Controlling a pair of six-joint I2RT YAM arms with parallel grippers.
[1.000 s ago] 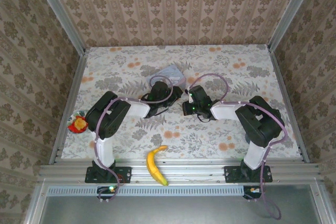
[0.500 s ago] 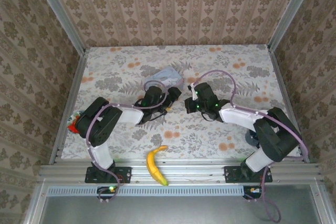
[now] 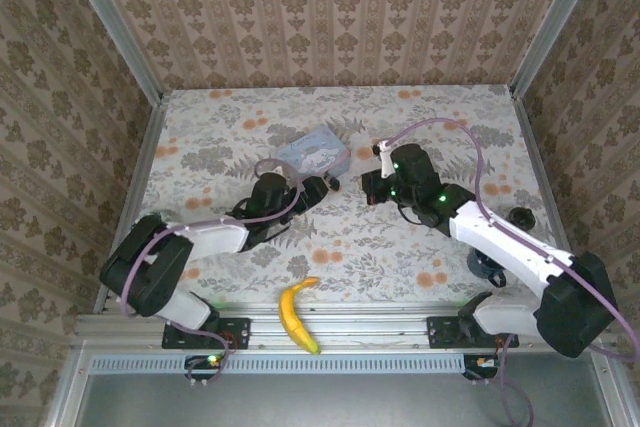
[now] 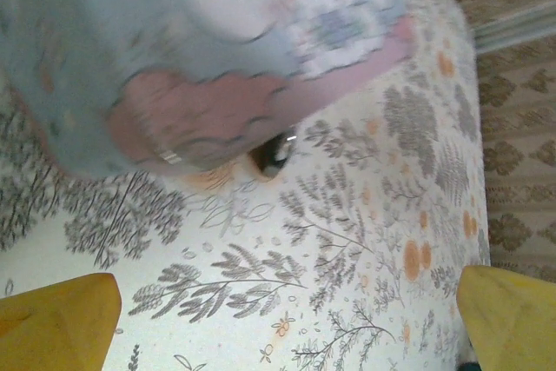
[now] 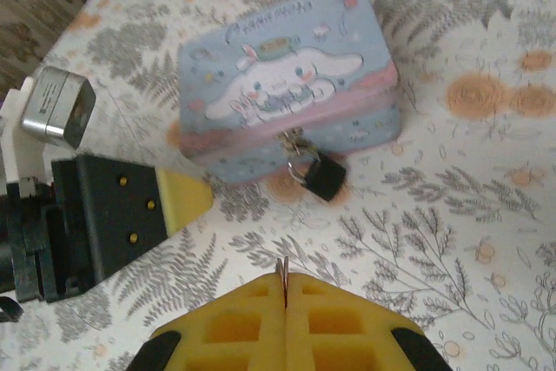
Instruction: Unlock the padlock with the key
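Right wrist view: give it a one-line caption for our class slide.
Right gripper pinches the key just short of the padlock hanging from the blue tin.

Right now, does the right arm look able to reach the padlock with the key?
Probably yes. The padlock hangs at the front of the tin, facing the right gripper, which pinches the key; bare tablecloth lies between. The left gripper, open, sits to the side.

Damask-patterned beige wallpaper (image 3: 340, 7) rises on three sides; a floral, fern-printed cloth covers the table (image 3: 440, 127); aluminium rails (image 3: 350, 327) frame it.
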